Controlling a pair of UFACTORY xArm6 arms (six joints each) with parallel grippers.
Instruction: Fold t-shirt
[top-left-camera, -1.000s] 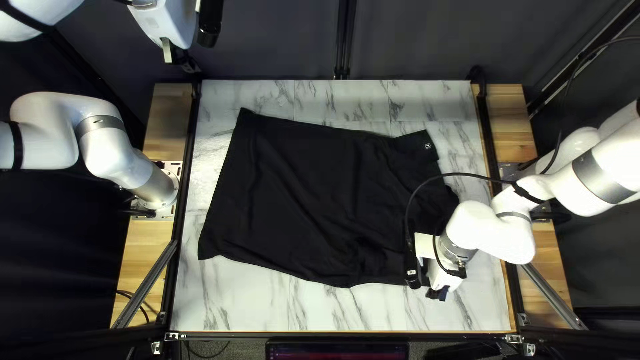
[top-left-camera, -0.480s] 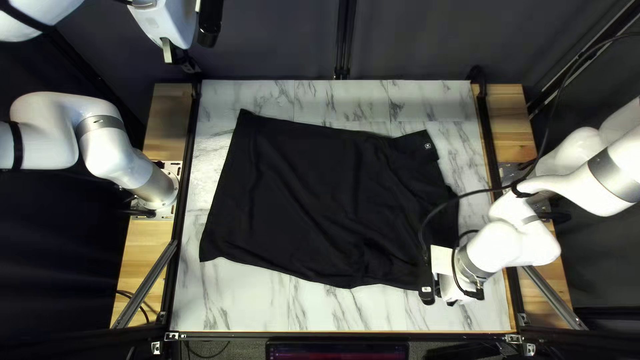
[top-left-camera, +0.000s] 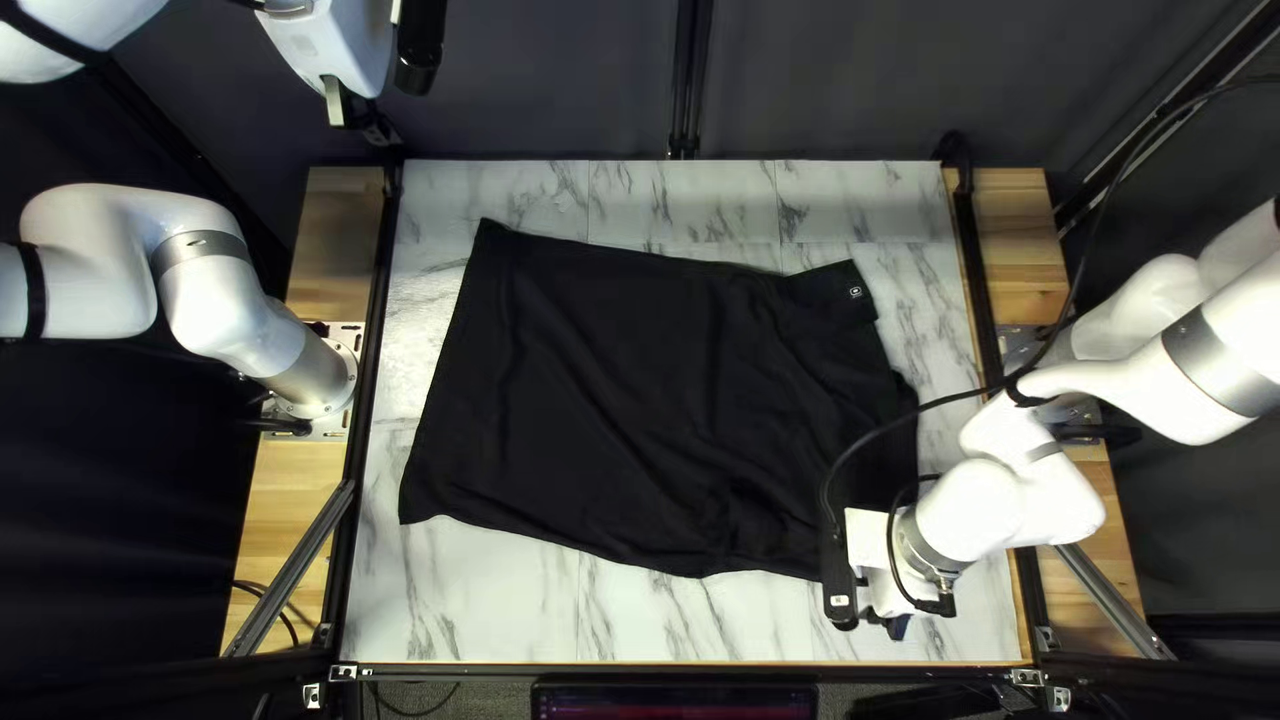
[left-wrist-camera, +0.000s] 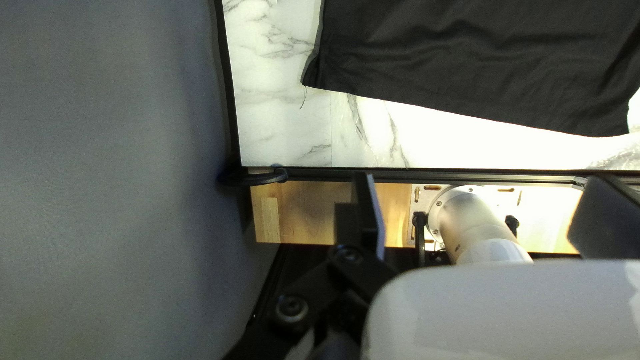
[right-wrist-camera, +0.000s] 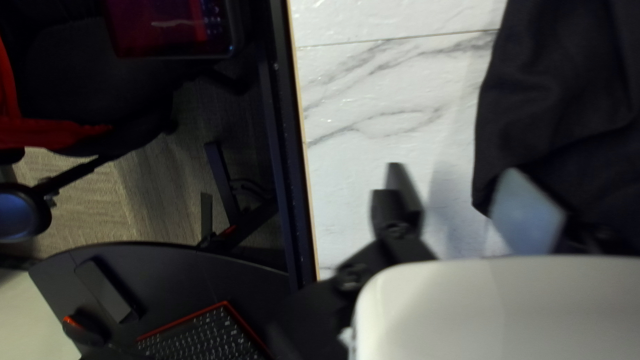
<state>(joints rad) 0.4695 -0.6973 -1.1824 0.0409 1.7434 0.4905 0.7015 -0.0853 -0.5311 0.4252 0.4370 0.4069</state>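
T-shirt cloth lay beside the right gripper, released, its fingers wide apart, one near the garment's edge, contact unclear. The left gripper, likewise parted, hung well apart from it. A cable arched above the bench.

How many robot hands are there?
2. The left hand is at the upper left of the top left view, and the right hand is near the black T-shirt's edge, at that view's lower right.
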